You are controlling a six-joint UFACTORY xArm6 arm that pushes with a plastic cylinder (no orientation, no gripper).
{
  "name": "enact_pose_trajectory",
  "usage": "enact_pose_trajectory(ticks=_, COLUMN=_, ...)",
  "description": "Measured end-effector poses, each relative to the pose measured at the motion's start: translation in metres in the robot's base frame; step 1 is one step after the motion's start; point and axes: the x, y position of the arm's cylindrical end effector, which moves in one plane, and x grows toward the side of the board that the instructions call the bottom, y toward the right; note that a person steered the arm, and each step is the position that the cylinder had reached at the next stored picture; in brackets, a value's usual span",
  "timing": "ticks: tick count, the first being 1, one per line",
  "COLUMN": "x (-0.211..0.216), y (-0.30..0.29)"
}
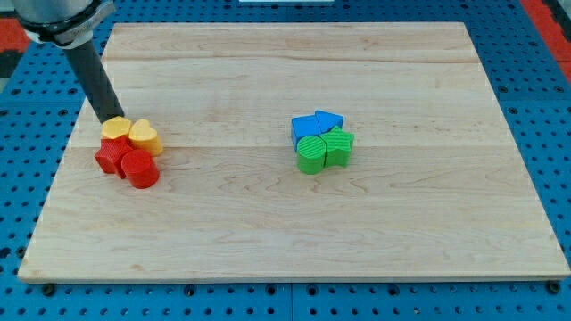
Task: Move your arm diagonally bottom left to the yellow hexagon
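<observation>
My tip point(113, 119) sits at the top edge of the yellow hexagon point(115, 128), touching it or as good as touching; the rod point(95, 80) slants up from there toward the view's top left. There is no gripper on this arm, so nothing is spread, pressed together or pinching: the rod can only push.

The hexagon lies just below my tip, toward the view's bottom. Just to the right of my tip is a yellow heart point(146, 136), pressed against the hexagon. Below both, further toward the view's bottom, a red star point(111, 157) and a red cylinder point(140, 168) crowd in, so the four make one tight cluster near the bench's point(268, 241) left edge.

The hexagon looks small, rigid and light, and the wood under it looks smooth, so I judge it would slide easily at a nudge. It cannot be grasped; contact should go on a flat side face, near its middle, or it may spin. Any push from here would likely shove its neighbours too.

Well off to the right of my tip sits a separate blue and green cluster point(322, 141).
</observation>
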Motion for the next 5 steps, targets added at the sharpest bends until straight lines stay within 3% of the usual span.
enact_pose_trajectory(ticks=2, x=-0.001, y=-0.026)
enact_pose_trajectory(ticks=5, x=0.047, y=-0.062)
